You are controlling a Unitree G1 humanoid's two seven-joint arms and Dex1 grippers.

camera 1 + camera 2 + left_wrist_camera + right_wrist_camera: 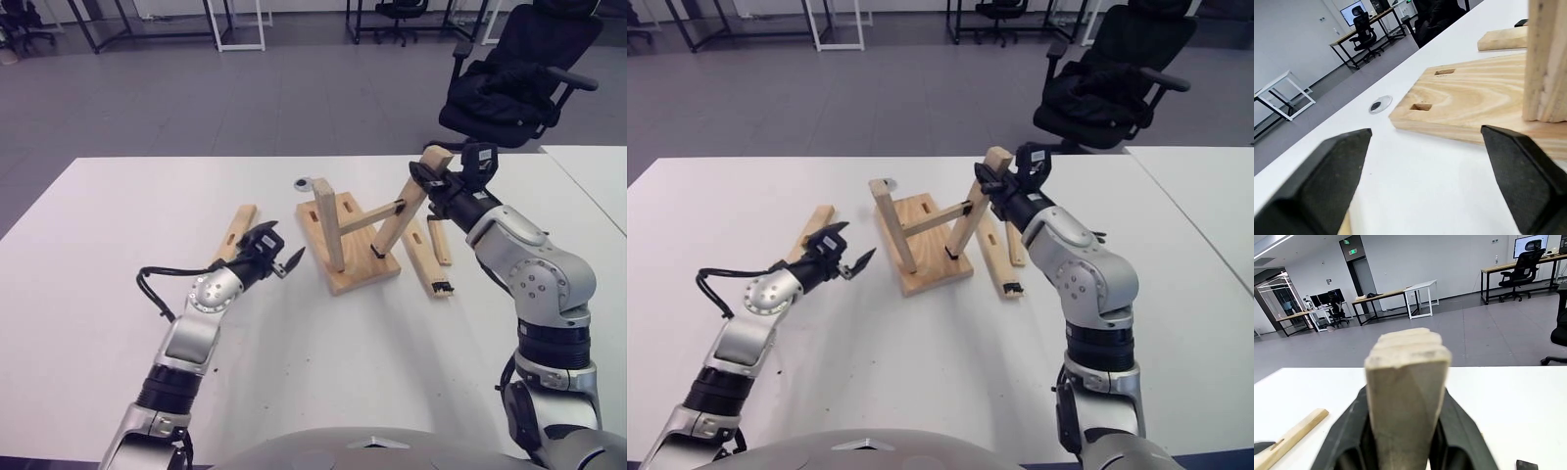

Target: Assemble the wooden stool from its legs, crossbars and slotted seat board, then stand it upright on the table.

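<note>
On the table (118, 215) the seat board (364, 272) lies flat with an upright leg (330, 225), and we judge the tilted leg (392, 233) clamped in our right gripper (438, 181) may lever it up, our left gripper (286, 242) gaping wide, bracing nothing.

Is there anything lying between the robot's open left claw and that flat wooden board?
Nothing visible. Only bare table separates the left gripper from the seat board. The loose leg lies on the gripper's other side, away from the board.
</note>
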